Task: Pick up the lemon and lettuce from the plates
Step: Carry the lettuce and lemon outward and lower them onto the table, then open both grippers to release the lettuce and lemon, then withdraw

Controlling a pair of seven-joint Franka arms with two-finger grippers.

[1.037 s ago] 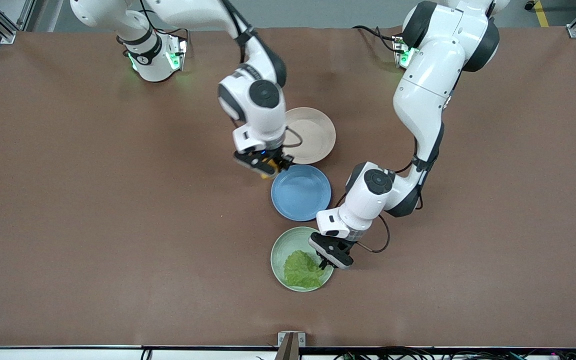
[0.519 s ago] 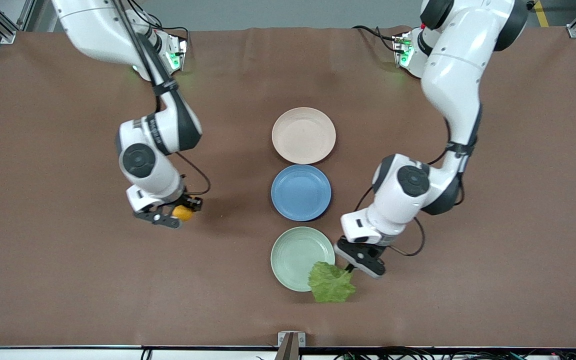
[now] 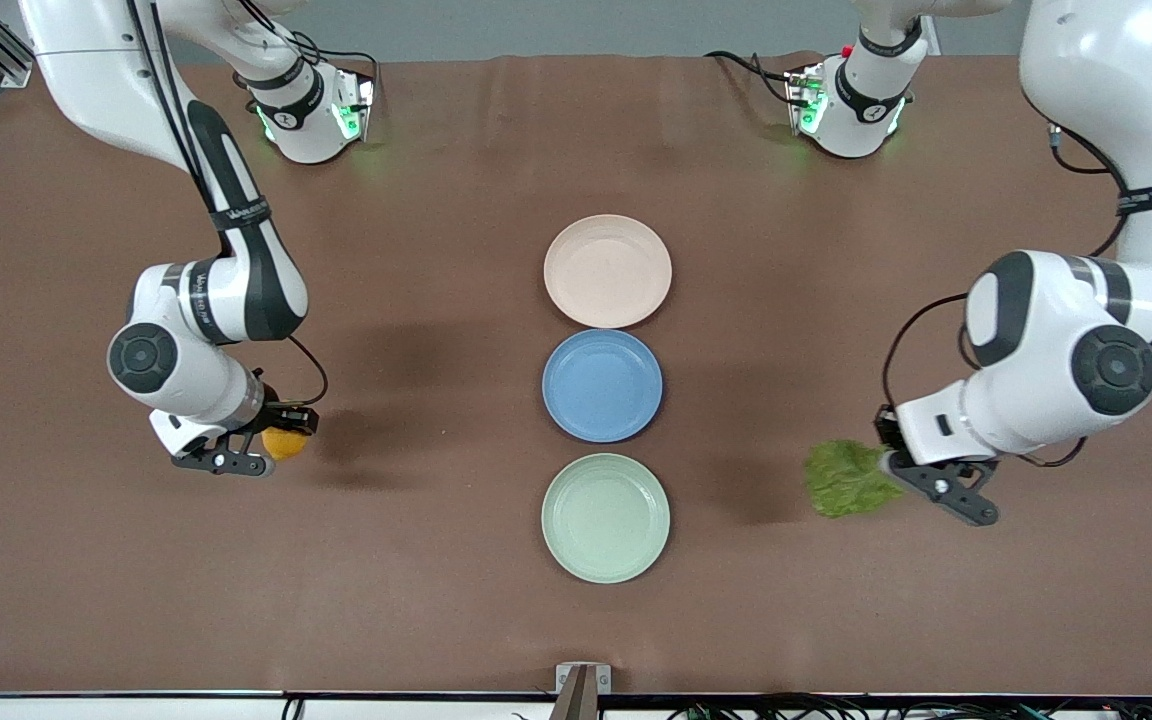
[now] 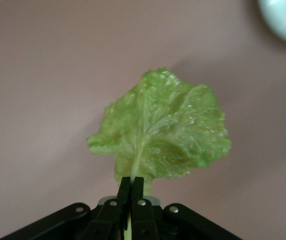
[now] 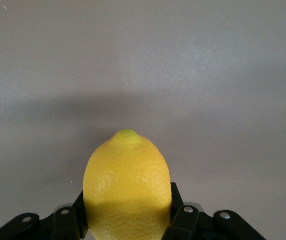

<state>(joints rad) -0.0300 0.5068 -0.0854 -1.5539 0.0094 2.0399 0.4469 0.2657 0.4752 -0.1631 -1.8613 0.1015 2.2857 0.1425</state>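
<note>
3 plates line the middle of the table point(image 3: 436, 600) in the front view: beige-pink plate point(image 3: 607, 271) at 12 o'clock of the blue plate point(image 3: 602, 385), mint green plate point(image 3: 605, 517) at its 6 o'clock. All 3 hold nothing. 1 lemon point(image 3: 285, 443) sits clamped in the right gripper point(image 3: 271, 448), over bare tabletop toward the right arm's end, at about 9 o'clock of the blue plate. 1 lettuce point(image 3: 843, 479) leaf hangs from the left gripper point(image 3: 898, 470), over bare tabletop toward the left arm's end, at 3 o'clock of the mint green plate.

1 leaf fills the left wrist view, its pale stem pinched between nearly closed fingers point(image 4: 124, 196); the mint green plate's rim shows at 1 o'clock.

1 lemon in the right wrist view, pointed tip outward, gripped at a medium width by 2 fingers point(image 5: 175, 212).
</note>
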